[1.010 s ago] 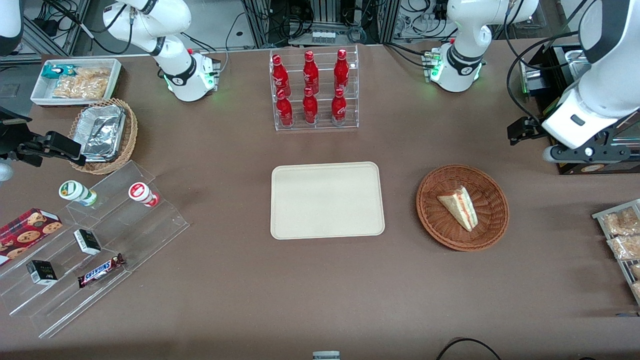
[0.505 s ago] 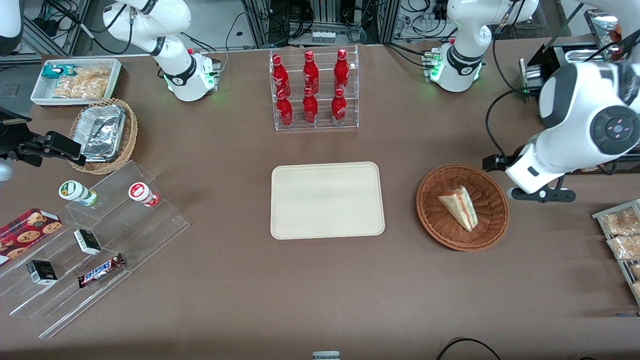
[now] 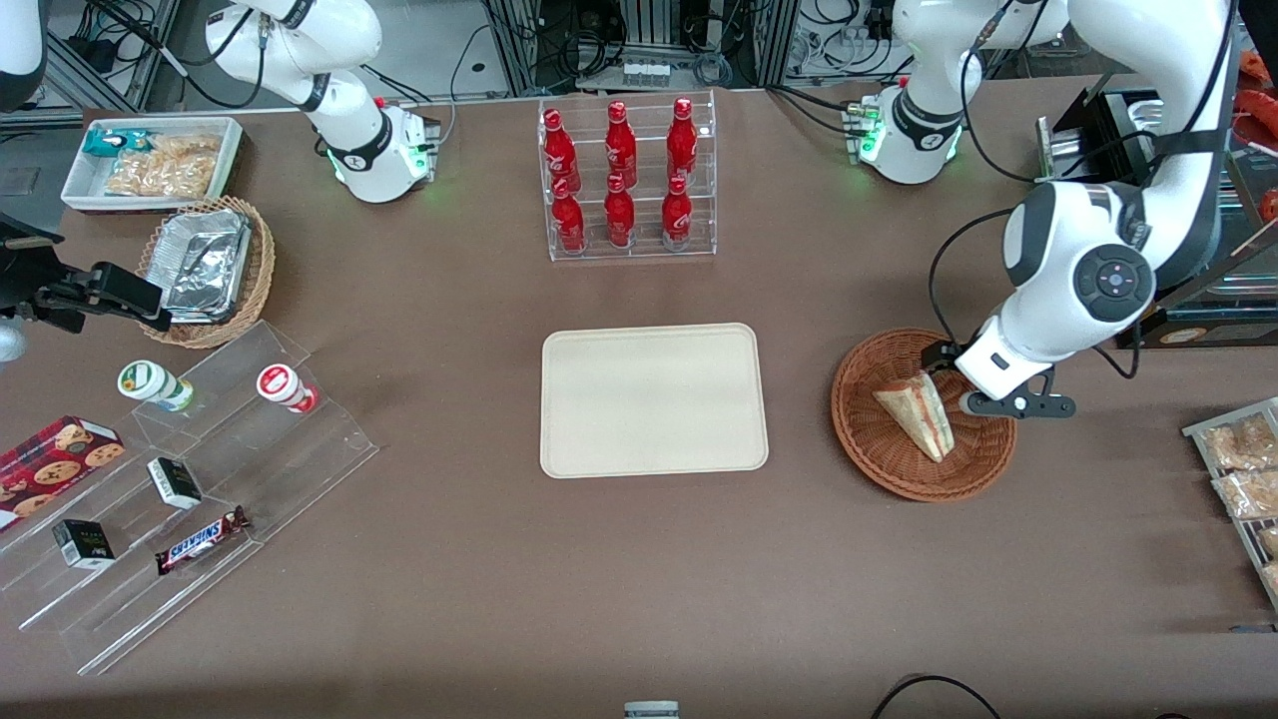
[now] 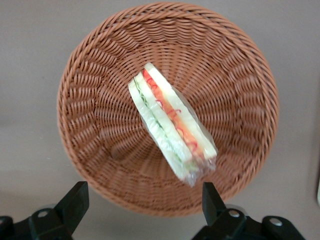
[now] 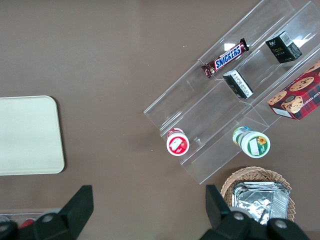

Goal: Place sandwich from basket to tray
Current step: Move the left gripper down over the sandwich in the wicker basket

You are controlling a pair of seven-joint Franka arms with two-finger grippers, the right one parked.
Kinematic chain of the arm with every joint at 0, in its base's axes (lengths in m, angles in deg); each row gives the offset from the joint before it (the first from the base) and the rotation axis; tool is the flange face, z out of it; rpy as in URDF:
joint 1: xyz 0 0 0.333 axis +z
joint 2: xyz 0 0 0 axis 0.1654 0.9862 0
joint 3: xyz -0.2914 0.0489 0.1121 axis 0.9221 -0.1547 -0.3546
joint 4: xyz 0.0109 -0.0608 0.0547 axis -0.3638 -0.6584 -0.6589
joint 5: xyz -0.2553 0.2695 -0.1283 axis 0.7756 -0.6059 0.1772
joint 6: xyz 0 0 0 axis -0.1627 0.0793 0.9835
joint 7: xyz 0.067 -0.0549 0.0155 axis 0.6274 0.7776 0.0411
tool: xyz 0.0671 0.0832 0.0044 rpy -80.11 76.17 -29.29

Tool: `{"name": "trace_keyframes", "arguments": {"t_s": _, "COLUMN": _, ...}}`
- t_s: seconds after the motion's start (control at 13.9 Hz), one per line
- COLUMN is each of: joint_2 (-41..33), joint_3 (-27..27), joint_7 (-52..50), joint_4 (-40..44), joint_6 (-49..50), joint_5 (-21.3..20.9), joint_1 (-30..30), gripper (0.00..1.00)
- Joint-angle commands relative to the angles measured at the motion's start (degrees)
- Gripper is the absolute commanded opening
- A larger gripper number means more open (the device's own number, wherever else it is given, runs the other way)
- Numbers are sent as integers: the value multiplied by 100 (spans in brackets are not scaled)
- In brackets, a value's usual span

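The sandwich [image 3: 917, 414] lies on its side in the basket [image 3: 879, 454], not yet lifted; the tray [image 3: 654, 399], well apart toward the parked arm's end, is bare. The hand [image 4: 142, 200] hovers above the basket with its fingers [image 4: 75, 202] spread apart, holding nothing. Descent, grasp, transfer and release remain. The bottle rack [image 3: 627, 180] stands farther from the front camera than the tray; nothing blocks the path along the surface [image 3: 799, 559].

Left arm: glossy white rounded shells with dark grey joint bands; grey round cap with small buttons on the wrist joint above the basket [image 3: 924, 414]. Black cable looped alongside. Base ring lit green. Gripper [image 4: 142, 210]: black angular fingers [image 4: 75, 202] set wide apart, round screws at mounts.
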Motion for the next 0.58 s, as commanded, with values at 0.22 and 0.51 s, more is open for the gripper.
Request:
{"name": "trace_keyframes", "arguments": {"t_s": 0.22, "joint_2": 104, "joint_3": -20, "joint_7": -4248, "joint_4": -412, "joint_6": -970, "joint_5": -106, "joint_1": -472, "gripper": 100}}
{"name": "trace_keyframes", "arguments": {"t_s": 0.51, "joint_2": 333, "joint_3": -20, "joint_7": -4729, "joint_4": -403, "joint_6": -1331, "joint_5": -114, "joint_1": -456, "gripper": 100}}
